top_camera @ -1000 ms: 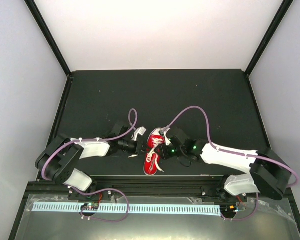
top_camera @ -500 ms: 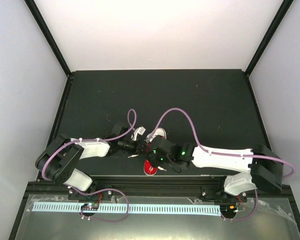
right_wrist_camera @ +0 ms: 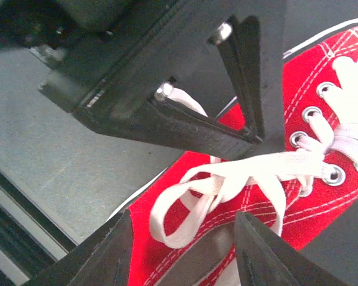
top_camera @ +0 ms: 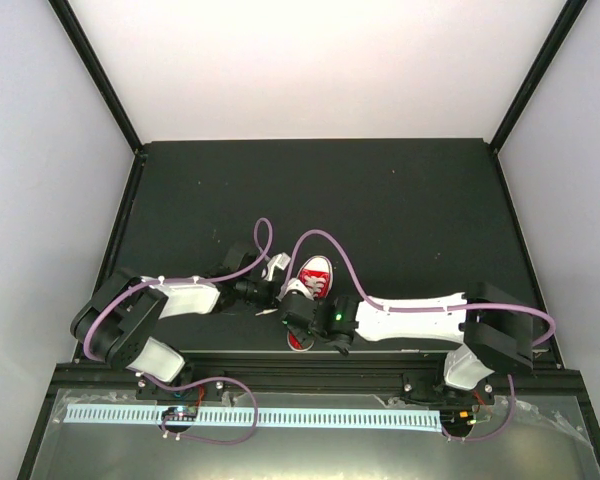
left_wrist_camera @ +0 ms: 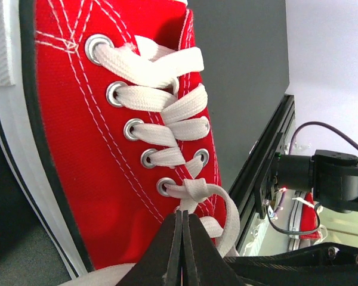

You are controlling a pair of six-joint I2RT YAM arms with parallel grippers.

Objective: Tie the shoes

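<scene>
The shoe (top_camera: 316, 277) is a small red canvas sneaker with a white toe cap, lying near the table's front edge with its toe pointing away. In the left wrist view the shoe (left_wrist_camera: 77, 149) fills the left and middle of the frame. My left gripper (left_wrist_camera: 182, 235) is shut on a strand of white lace (left_wrist_camera: 194, 192) just below the lowest eyelet. It sits at the shoe's left side (top_camera: 277, 292). My right gripper (right_wrist_camera: 185, 244) is open over the heel end (top_camera: 292, 322), its fingertips (right_wrist_camera: 116, 253) straddling a loose lace loop (right_wrist_camera: 170, 223) without touching it.
The black table mat (top_camera: 380, 200) stretches away behind the shoe. A metal rail (top_camera: 310, 357) runs along the near edge right below both grippers. Purple cables (top_camera: 320, 240) arch over the wrists. The left gripper's black body (right_wrist_camera: 167, 89) hangs close above the right gripper's fingers.
My right arm has swung left across the shoe to its heel end and its jaws have opened wider. The left gripper has stayed put, still pinching the lace.
</scene>
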